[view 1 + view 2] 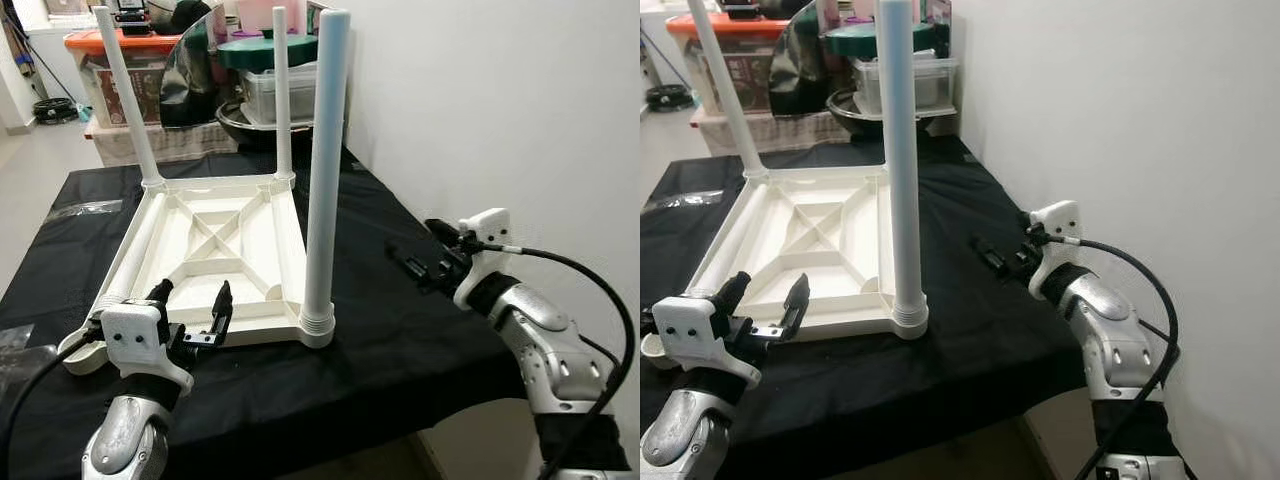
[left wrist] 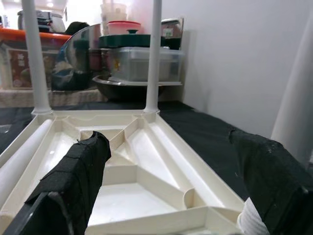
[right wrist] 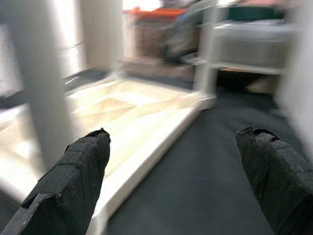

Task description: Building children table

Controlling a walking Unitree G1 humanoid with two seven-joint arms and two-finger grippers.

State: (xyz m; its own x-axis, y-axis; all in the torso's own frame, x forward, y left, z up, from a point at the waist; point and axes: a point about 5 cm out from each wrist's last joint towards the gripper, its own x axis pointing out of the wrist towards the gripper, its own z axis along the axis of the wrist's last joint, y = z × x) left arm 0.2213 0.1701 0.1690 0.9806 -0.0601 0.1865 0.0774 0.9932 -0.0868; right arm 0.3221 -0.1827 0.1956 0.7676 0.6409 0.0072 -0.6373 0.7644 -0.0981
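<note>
A white plastic table top [image 1: 215, 240] lies upside down on a black cloth. Three white legs stand upright in its corners: back left [image 1: 125, 100], back right [image 1: 282, 100] and front right [image 1: 326, 170]. A fourth leg [image 1: 130, 255] lies loose along the left rim, its threaded end toward the front left corner. My left gripper [image 1: 190, 300] hovers open at that front left corner, its fingers [image 2: 73, 186] apart above the front rim. My right gripper [image 1: 420, 250] is open over the cloth to the right of the table top, pointing toward the back right leg.
The black-covered work table [image 1: 400, 330] ends close in front and at the right, beside a white wall [image 1: 500, 100]. Storage bins [image 1: 275, 90], a metal bowl [image 1: 240, 125] and an orange-lidded box [image 1: 100, 45] crowd the back. A clear plastic bag [image 1: 85, 208] lies at the left.
</note>
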